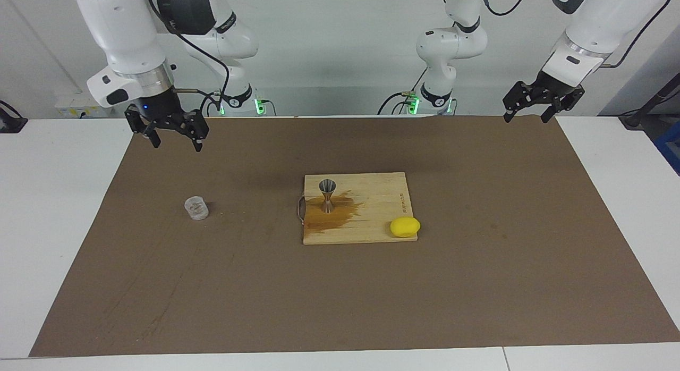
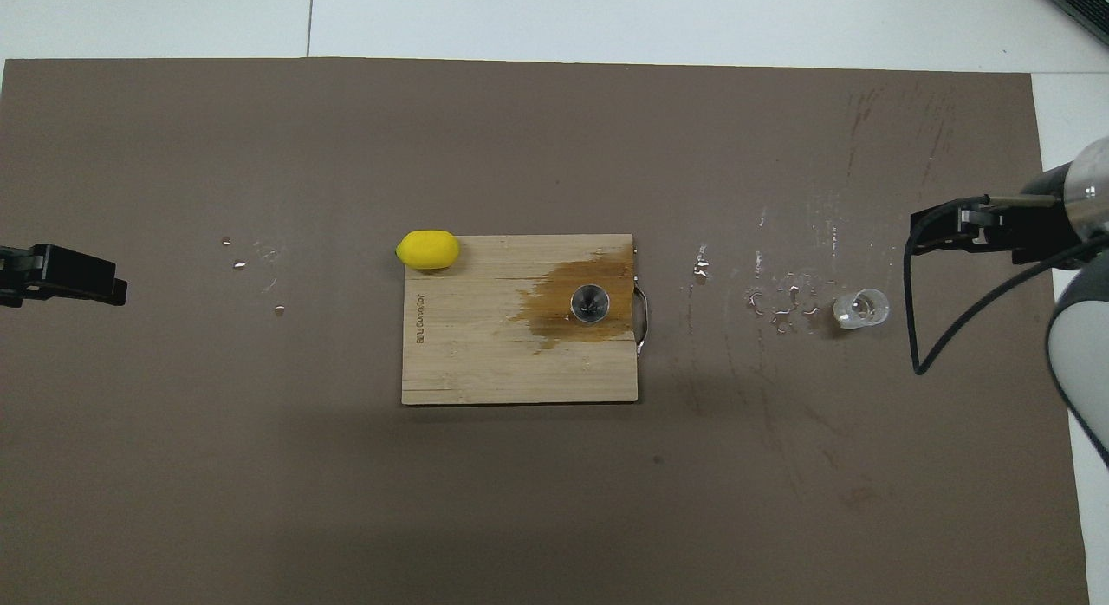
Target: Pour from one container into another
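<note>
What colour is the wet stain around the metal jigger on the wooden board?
Dark amber-brown stain, clearest in the overhead view.

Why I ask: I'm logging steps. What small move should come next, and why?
Probably raise the right gripper to rest: it hangs open over the mat, the glass cup stands free, the jigger stands on the wet board, and the left gripper waits.

Matt brown paper-like mat (image 1: 478,286) lying smooth but streaked, pale wooden board (image 1: 377,201) showing a dark wet stain, shiny metal jigger (image 1: 327,195) gleaming, clear ribbed glass cup (image 1: 196,208) glinting, smooth yellow lemon (image 1: 405,227) looking waxy
</note>
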{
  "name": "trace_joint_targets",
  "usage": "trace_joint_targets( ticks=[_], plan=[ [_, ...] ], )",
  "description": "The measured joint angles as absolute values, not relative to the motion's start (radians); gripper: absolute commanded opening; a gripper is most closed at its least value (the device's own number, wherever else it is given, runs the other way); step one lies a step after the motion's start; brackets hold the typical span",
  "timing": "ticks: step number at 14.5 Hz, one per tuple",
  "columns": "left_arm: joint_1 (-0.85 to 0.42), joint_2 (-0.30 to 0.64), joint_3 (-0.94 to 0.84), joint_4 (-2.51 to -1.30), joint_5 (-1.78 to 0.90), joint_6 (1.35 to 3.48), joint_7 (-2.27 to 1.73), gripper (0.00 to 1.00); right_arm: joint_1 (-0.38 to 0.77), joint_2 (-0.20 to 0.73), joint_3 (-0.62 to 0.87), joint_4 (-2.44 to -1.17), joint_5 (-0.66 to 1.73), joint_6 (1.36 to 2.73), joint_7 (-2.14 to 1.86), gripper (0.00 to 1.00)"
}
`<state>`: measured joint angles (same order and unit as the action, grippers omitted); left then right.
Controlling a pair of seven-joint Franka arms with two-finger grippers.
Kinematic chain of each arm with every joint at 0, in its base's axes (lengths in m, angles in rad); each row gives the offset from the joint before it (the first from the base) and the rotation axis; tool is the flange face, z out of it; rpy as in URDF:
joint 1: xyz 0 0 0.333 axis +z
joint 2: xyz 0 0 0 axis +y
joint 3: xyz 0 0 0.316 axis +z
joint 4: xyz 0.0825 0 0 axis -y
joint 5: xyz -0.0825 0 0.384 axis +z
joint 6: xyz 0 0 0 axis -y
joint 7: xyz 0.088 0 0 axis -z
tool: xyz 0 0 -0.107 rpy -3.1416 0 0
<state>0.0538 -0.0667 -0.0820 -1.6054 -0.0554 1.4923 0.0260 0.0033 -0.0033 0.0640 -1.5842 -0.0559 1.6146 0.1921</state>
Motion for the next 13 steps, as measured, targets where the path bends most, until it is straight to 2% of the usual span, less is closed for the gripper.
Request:
trace_joint_targets(
  ticks=[5, 13],
  plan=[
    [0.054, -0.067, -0.082, -1.605, -0.055, 1.492, 0.026, 1.0, -0.022, 0.006, 0.058, -1.532, -0.052, 1.498, 0.153, 1.0],
    [0.054, -0.067, -0.082, -1.605, -0.055, 1.492, 0.026, 1.0, -0.02, 0.011, 0.06, -1.545, -0.021, 1.492, 0.143, 1.0]
  ],
)
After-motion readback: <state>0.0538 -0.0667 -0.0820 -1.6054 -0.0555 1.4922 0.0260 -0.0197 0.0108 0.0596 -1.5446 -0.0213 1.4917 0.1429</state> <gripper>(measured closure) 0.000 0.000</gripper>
